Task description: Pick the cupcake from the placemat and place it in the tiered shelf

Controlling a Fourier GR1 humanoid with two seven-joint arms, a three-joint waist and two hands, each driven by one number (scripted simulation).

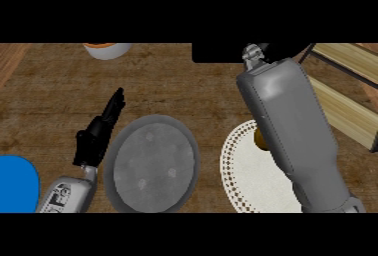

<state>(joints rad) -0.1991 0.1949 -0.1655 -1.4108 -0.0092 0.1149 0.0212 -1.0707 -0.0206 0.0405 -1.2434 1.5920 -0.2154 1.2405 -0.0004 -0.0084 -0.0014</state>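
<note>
Grey plate (pixel 151 165) nearest, left hand (pixel 100 131) beside its left rim with fingers straight and together, white lace placemat (pixel 255 172) at right, orange bit (pixel 259 140), maybe the cupcake, half hidden under right forearm (pixel 291 130), right hand partly in sight, wooden tiered shelf (pixel 347 95) far right, cup (pixel 108 49) at far edge.

head view | steeply down over counter (pixel 184 90) | close | right forearm (pixel 295 130) perhaps blocks far-right area

Grey plate (pixel 151 165): I see it on the wooden counter (pixel 52 100), low and centre-left.
Blue object (pixel 16 184): at the left edge, cut off.
White cup (pixel 108 50): I see orange inside; top edge, partly cropped.
</note>
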